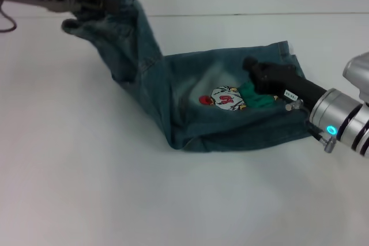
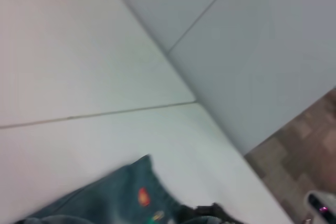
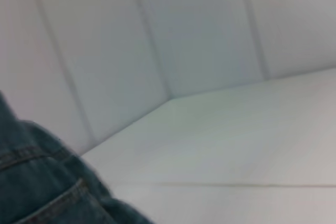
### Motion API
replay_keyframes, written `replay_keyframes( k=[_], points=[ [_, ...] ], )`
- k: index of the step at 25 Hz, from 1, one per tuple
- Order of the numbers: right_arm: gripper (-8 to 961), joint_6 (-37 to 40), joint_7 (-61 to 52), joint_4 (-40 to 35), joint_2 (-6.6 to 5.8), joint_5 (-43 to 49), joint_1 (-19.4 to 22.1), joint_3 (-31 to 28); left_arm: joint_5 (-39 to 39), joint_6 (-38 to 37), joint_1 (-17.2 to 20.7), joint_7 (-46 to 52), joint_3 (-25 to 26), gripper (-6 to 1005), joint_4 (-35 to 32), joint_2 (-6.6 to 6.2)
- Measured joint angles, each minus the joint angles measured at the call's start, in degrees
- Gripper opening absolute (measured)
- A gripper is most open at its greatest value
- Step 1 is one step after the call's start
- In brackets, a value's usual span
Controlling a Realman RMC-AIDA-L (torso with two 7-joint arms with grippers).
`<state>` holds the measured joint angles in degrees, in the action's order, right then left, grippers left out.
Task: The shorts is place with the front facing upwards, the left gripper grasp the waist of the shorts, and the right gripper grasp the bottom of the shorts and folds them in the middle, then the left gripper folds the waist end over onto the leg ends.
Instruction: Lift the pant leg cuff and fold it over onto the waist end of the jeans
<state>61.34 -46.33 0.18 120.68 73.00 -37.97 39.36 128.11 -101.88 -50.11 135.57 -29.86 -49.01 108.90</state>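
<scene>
1. White tabletop (image 1: 115, 200) fills the scene, meeting pale wall panels at the back.
2. At the table's far left the left gripper (image 1: 97, 1) is clamped on the waist end (image 1: 118, 4) of the shorts (image 1: 190, 102), holding it raised off the surface so the denim hangs in a slanting sheet down to the table.
3. On the right, the right gripper (image 1: 252, 68) rests low on the cloth just beside the embroidered basketball player (image 1: 228, 99); whether its fingers are parted or closed, I cannot tell.
4. Outward from there, the rest of the shorts lies flat in the middle of the table, with the leg ends (image 1: 285, 50) toward the right, near the right arm.
5. Risks, as I judge them: the waistband could slip from the left gripper's hold under the hanging weight, or the flat half could drag if the right gripper is not pinning it, leaving a crooked fold that misses the hems.
</scene>
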Motion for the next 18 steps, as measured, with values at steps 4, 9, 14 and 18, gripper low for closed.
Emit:
replay_keyframes(
  k=[4, 9, 14, 18],
  points=[
    [-1, -0.3, 4.8, 3.1, 0.16, -2.5, -0.8, -1.8, -1.9, -1.1, -1.3, 0.2, -0.2, 38, 0.1, 0.26],
    [0, -3.7, 7.0, 7.1, 0.48, -2.3, -4.3, -1.9, -3.9, -2.2, -3.0, 0.2, -1.8, 39, 0.2, 1.16],
    [0, -5.1, 9.8, 12.5, 0.8, 2.7, -8.7, -3.5, -5.8, -2.4, -4.1, 0.1, -4.6, 39, 0.2, 2.11],
    [0, -6.2, 10.5, 15.6, 0.87, 12.0, -10.7, -8.3, -6.4, -2.1, -4.9, 0.1, -6.3, 39, 0.1, 2.41]
  ],
)
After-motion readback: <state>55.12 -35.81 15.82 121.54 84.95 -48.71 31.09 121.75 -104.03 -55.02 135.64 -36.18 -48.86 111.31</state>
